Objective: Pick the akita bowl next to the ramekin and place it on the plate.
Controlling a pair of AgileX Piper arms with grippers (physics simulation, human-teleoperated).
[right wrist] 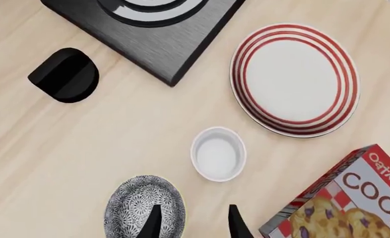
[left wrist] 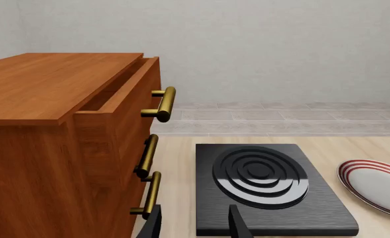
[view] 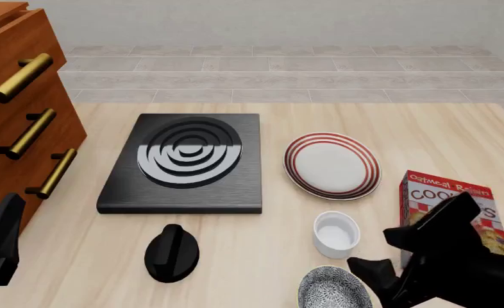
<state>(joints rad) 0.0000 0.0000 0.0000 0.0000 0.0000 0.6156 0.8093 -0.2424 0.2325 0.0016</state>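
Right gripper (right wrist: 191, 223) spread, empty, poised over near rim of small black-and-white speckled akita bowl (right wrist: 144, 205) — just beside glossy plain white ramekin (right wrist: 218, 153). Straddle rim squarely (avoid ramekin), pinch, lift twd red-ringed white plate (right wrist: 294, 78).

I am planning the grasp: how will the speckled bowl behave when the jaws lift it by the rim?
The akita bowl looks rigid and probably light. Its thin curved wall could slip or tilt in a one-sided rim pinch. It sits apart from the ramekin, so a nudge would likely slide it, not roll it.
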